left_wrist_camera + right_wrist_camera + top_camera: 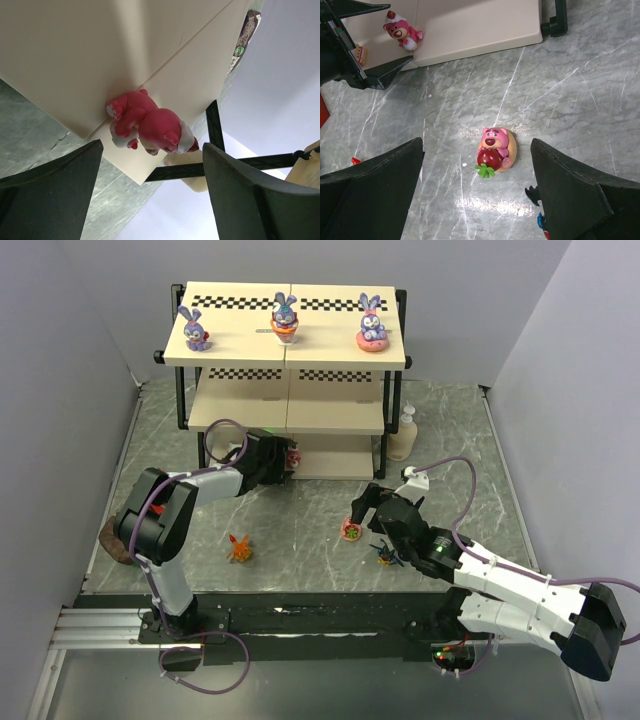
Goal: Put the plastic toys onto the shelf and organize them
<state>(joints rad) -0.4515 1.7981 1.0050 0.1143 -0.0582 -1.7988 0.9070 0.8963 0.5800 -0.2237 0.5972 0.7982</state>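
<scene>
Your left claw (152, 147) stands spread at the lowest board of the shelf (230, 350). A glossy red-pink bear (150, 125) sits between its fingers and touches neither. The left wrist view shows that gap; there the bear's long axis runs diagonally, head toward the lower right. Overhead alone shows you three purple-blue bunnies (284, 318) in a row on the top cream board, ears up. An orange spiky creature (239, 548) sits on the veined grey marble table (580, 100), near the left arm. Your right claw (476, 145) is also spread, hanging over a round pink strawberry bear (495, 152) on the table, clear of both fingers. Its head points to the top of the right wrist view, its green leaf to the bottom. A dark blue winged toy (388, 555) lies just beside it.
</scene>
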